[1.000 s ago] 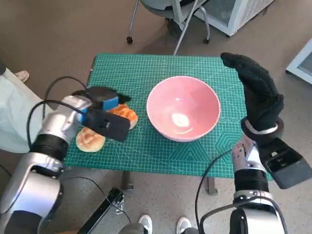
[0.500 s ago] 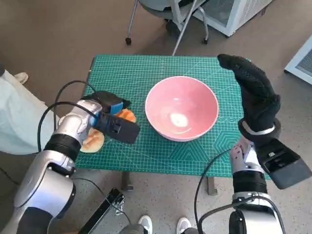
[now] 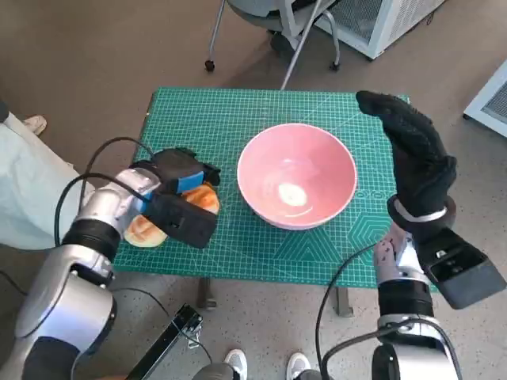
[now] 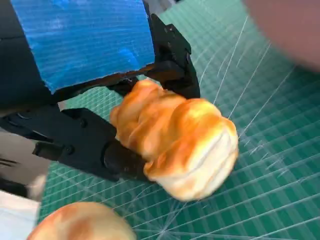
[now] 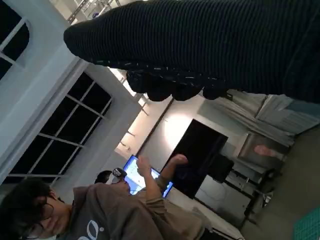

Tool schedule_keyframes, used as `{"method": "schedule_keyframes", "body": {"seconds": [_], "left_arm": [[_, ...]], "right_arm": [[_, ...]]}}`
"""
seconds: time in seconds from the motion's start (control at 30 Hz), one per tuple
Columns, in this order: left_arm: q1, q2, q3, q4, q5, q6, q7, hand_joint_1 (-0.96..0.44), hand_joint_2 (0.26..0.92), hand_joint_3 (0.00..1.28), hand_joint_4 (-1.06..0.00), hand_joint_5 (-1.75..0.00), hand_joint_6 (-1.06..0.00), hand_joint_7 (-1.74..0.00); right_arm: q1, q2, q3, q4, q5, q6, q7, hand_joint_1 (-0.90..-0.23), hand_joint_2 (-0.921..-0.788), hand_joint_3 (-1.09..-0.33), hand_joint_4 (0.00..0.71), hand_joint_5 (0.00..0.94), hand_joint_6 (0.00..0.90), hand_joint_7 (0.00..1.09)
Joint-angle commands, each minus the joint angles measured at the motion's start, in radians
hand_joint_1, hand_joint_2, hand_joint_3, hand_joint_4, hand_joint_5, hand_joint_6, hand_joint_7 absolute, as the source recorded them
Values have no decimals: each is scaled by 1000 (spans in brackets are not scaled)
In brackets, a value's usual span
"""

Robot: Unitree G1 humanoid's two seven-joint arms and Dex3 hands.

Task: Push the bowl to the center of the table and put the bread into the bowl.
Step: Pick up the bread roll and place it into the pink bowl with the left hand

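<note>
Since the earlier frames, the black left hand with blue tape (image 3: 181,176) has been lowered slightly, and a golden-brown bread roll (image 4: 176,140) is now pinched between its black fingers (image 4: 102,150) just above the green gridded tabletop (image 3: 238,123). A second pale round bread roll (image 3: 144,229) is seen lying on the tabletop beside that hand, at the left edge. The wide pink ceramic bowl (image 3: 297,176) is placed near the middle of the tabletop, to the right of the held roll and apart from it. The right hand in its black knitted glove (image 3: 412,154) is held upright high above the table, to the right of the bowl, fingers extended and holding nothing. In the right wrist view a seated person (image 5: 75,215) is visible.
</note>
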Motion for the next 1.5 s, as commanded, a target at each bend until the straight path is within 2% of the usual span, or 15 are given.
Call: {"method": "schedule_keyframes", "body": {"seconds": [0.03,0.27,0.5,0.6,0.83,0.97,1.23,1.37,1.4,1.43,1.47,1.5], "left_arm": [[-61,49,57,-9,-52,-7,-20,-1,920,100,-612,-1159,-638,-1239],[-123,105,159,-77,-133,-37,-35,1,920,110,-607,-1161,-619,-1265],[-159,133,225,-180,-184,-92,-35,1,920,91,-591,-1289,-679,-1091],[-164,125,253,-244,-227,-107,-69,0,920,86,-577,-1336,-707,-1027],[-161,79,289,-349,-306,-114,-150,0,920,77,-589,-1247,-709,-1104],[-172,30,281,-337,-313,-129,-159,1,920,63,-615,-1213,-710,-1110],[-210,-56,222,-205,-227,-148,-81,0,921,65,-625,-1191,-696,-1137],[-219,-96,212,-139,-223,-135,-83,0,921,73,-612,-1227,-691,-1120],[-222,-111,216,-117,-235,-106,-114,0,920,81,-601,-1239,-686,-1125],[-224,-122,218,-100,-243,-86,-136,0,921,134,-550,-1300,-614,-1188],[-229,-137,222,-84,-256,-36,-190,0,921,155,-530,-1323,-586,-1212],[-234,-147,225,-73,-265,-1,-229,-31,890,148,-410,-1014,-434,-972]], "right_arm": [[25,5,3,3,8,13,2,-629,-921,-730,323,2,17,847],[26,7,3,1,14,19,5,-626,-921,-731,323,2,12,854],[17,9,0,13,19,17,10,-618,-921,-730,323,2,10,859],[12,10,-1,21,17,14,10,-613,-921,-730,323,2,9,859],[6,9,-1,25,0,4,-3,-603,-921,-732,325,2,3,856],[5,7,-1,22,-7,-1,-9,-604,-921,-733,326,3,1,855],[8,7,3,13,-13,-3,-18,-606,-921,-733,328,4,4,857],[11,6,3,12,-14,-5,-20,-608,-921,-733,331,5,5,857],[12,4,3,12,-12,-6,-18,-608,-921,-733,332,5,5,858],[12,4,3,12,-12,-6,-18,-609,-921,-733,333,6,5,858],[13,2,3,12,-11,-6,-17,-609,-921,-733,333,6,5,858],[14,1,3,11,-11,-6,-17,-610,-921,-733,333,6,5,858]]}}
